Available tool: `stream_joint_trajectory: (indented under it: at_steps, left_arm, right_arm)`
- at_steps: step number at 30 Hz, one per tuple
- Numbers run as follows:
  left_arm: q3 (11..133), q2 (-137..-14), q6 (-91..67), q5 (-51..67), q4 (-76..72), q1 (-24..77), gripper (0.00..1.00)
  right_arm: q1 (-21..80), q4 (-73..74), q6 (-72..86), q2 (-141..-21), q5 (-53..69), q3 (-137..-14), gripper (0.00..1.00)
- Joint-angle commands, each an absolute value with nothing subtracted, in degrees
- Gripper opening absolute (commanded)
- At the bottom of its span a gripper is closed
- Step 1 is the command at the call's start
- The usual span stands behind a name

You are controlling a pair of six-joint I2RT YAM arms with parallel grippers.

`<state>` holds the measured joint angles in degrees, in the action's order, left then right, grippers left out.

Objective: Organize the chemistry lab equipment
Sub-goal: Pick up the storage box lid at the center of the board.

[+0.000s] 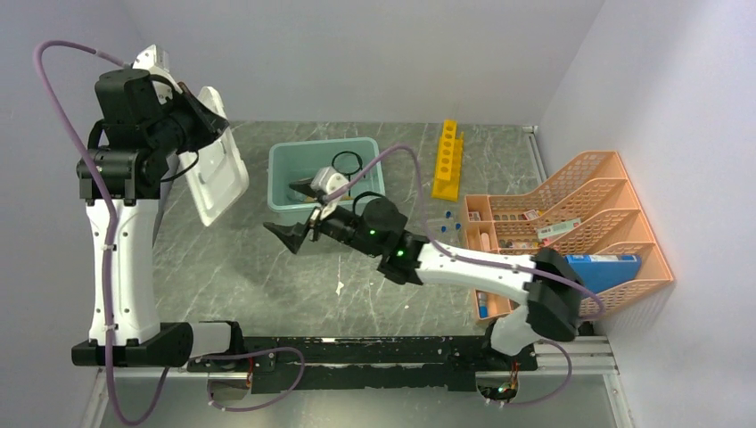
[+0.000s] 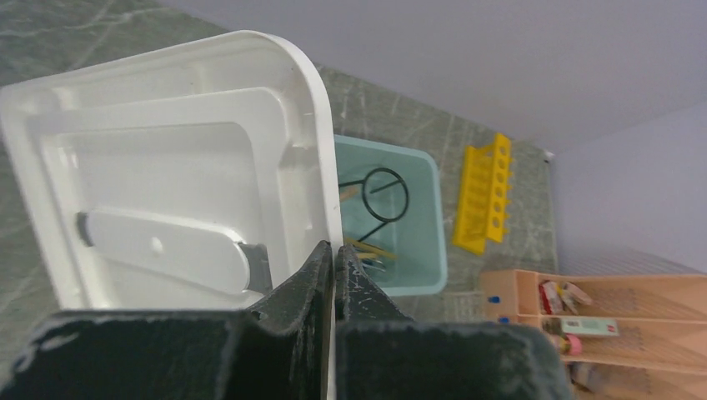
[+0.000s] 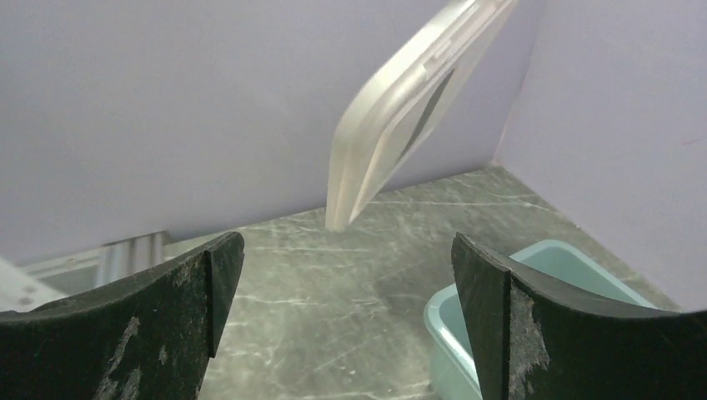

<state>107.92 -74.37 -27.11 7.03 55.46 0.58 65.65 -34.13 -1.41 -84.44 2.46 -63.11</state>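
My left gripper [image 1: 212, 125] is shut on the edge of the grey-white lid [image 1: 218, 169] and holds it tilted above the table's left side; the left wrist view shows its jaws [image 2: 335, 254] pinching the lid's rim [image 2: 321, 150]. The black wire ring stand [image 1: 348, 162] and a wooden stick [image 2: 367, 247] lie in the pale teal tub [image 1: 321, 145]. The yellow test-tube rack [image 1: 448, 159] lies on the table right of the tub. Small blue-capped tubes [image 1: 450, 221] lie near the organiser. My right gripper [image 1: 290, 236] is open and empty at the tub's front left corner.
The orange mesh organiser [image 1: 571, 223] with the blue box [image 1: 602, 267] stands at the right wall. Walls close in the back and right. In the right wrist view the raised lid [image 3: 408, 108] hangs ahead and the tub's corner [image 3: 534, 292] is at lower right.
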Motion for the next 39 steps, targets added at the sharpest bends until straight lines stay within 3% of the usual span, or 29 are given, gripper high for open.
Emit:
stream_joint_trajectory:
  at_steps: [1, 15, 19, 23, 31, 33, 37, 39]
  left_arm:
    - [105.83, -71.65, -30.73, 13.65, 50.35, 0.18, 0.05]
    - [101.16, -70.1, -34.54, 19.21, 45.75, 0.18, 0.05]
    - [101.78, -69.87, -34.16, 17.88, 46.43, 0.18, 0.05]
    - [101.89, -69.62, -33.83, 16.67, 46.8, 0.18, 0.05]
    - [104.25, -69.48, -33.9, 14.18, 48.37, 0.18, 0.05]
    - [105.76, -69.36, -34.4, 13.28, 48.77, 0.18, 0.09]
    - [108.65, -68.59, -35.74, 12.38, 48.1, 0.18, 0.44]
    - [109.82, -68.07, -36.57, 11.84, 47.72, 0.18, 0.54]
  right_arm:
    - [67.19, -50.06, -7.91, -92.31, -4.44, -65.74, 1.0]
    - [70.35, -58.1, -7.88, -113.59, -13.9, -81.9, 1.0]
    - [70.39, -58.05, -7.57, -117.73, -18.13, -85.93, 0.94]
    - [70.4, -59.35, -6.86, -118.66, -20.37, -86.48, 0.76]
    - [70.39, -60.6, -5.75, -115.45, -22.41, -84.0, 0.0]
    - [70.4, -61.02, -5.32, -113.78, -22.23, -82.93, 0.0]
    - [70.37, -61.99, -5.57, -110.47, -22.13, -81.03, 0.0]
    - [70.4, -62.7, -6.4, -108.64, -21.79, -80.34, 0.0]
